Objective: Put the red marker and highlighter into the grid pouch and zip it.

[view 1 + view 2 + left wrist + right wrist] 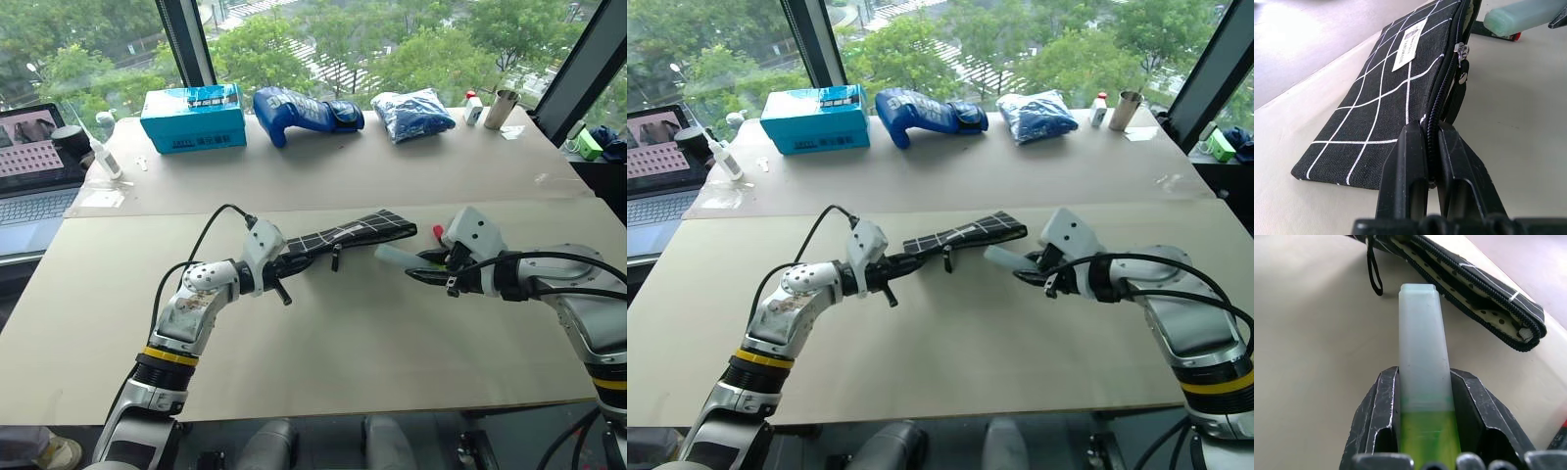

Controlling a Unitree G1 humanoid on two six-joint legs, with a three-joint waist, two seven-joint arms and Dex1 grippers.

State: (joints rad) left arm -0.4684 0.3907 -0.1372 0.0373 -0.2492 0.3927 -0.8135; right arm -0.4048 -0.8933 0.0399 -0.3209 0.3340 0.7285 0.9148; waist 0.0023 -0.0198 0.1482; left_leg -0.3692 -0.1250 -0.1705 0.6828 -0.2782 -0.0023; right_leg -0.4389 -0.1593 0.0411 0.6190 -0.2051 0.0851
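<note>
My left gripper (294, 260) is shut on the near end of the grid pouch (364, 231), pinching its zipper edge (1431, 122) and holding it off the table. The black pouch with white grid lines stretches away from it, its mouth open and showing a dotted lining (1484, 308). The zipper pull strap (335, 258) hangs down. My right gripper (419, 266) is shut on the highlighter (395, 257), a stubby pale-green pen whose free end (1419, 308) points at the pouch's open mouth, a short way from it. A red tip of the red marker (438, 232) shows on the table behind the right gripper.
Along the table's far edge by the window lie a teal box (193, 116), a blue boxing glove (304, 110), a blue bag (413, 113) and a cup (503, 108). A laptop (34, 166) and a small white bottle (103, 157) stand at the far left.
</note>
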